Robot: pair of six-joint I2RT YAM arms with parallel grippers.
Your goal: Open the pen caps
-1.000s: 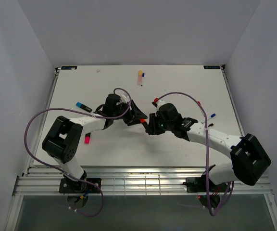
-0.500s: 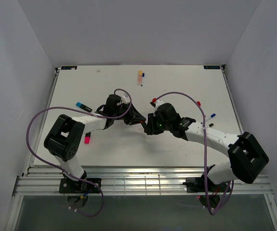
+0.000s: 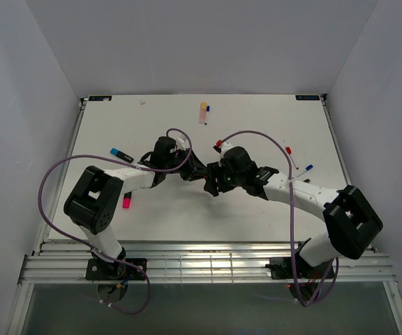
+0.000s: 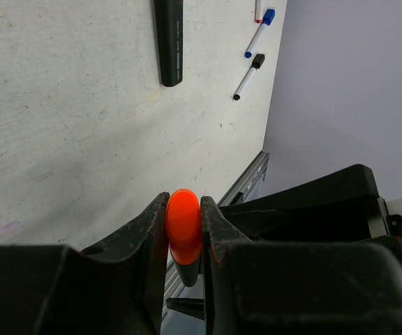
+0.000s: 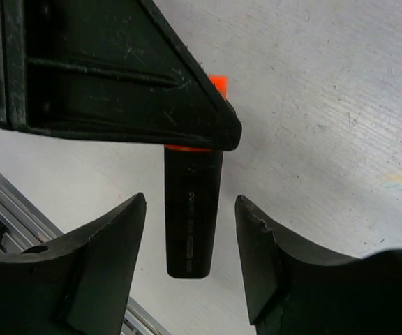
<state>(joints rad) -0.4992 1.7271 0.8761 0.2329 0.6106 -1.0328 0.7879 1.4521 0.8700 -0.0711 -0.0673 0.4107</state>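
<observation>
Orange pen cap (image 4: 183,227) sits clamped between our left fingers (image 4: 147,241), over the middle of the white surface (image 4: 61,125). Our right fingers (image 5: 107,251) stand spread on either side of its black barrel (image 5: 190,216), not touching it.

orange cap (image 4: 183,225) | seated on black barrel (image 5: 190,216) | pinched between left jaws
</observation>
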